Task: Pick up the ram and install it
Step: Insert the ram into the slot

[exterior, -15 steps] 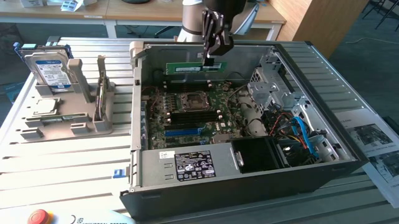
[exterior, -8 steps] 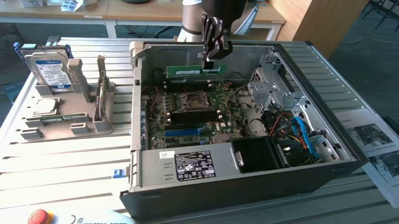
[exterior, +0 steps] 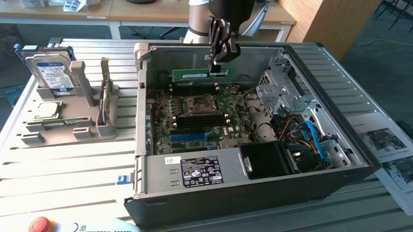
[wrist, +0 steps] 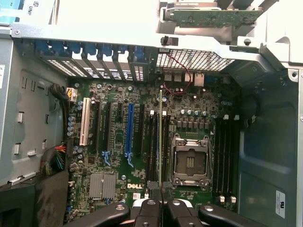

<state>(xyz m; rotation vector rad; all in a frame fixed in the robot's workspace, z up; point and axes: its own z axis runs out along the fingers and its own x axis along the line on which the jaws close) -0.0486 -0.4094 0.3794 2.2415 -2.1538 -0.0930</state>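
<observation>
Arm (exterior: 226,9) cut off by top edge, ext. view. Gripper (exterior: 219,60) covers bit of ram's (exterior: 192,75) top edge. Wrist view: ram edge-on, label & chips unseen. PSU label (exterior: 201,171) txt too small to read.

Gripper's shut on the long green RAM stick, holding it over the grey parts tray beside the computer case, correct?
Not quite. The gripper is shut on the long flat green ram stick, but holds it inside the open black computer case, above the green motherboard, not over the grey parts tray. The exterior view shows this.
</observation>
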